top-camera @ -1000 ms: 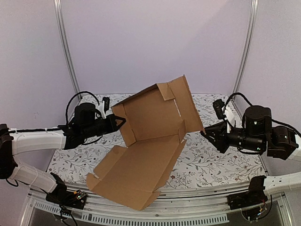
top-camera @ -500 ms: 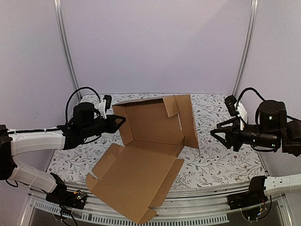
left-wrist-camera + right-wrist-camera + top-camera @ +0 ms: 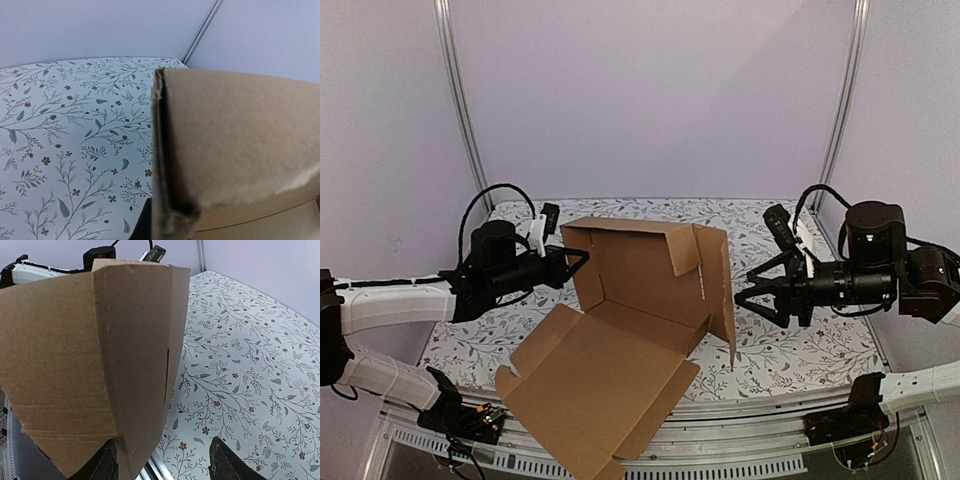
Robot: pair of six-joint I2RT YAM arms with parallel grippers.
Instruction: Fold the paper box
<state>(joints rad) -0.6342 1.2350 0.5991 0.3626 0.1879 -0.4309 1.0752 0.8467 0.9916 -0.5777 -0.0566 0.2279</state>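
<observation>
A plain brown corrugated cardboard box (image 3: 640, 265), pinched by the left gripper (image 3: 576, 263); the right gripper (image 3: 748, 300) gapes empty, so the flap may sag.

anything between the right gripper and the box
Nothing visible does. The open right gripper faces the upright right flap of the box at close range, and no other thing sits between them above the table.

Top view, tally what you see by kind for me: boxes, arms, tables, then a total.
Box: 1
Arms: 2 (left arm, right arm)
Table: 1
Total: 4
</observation>
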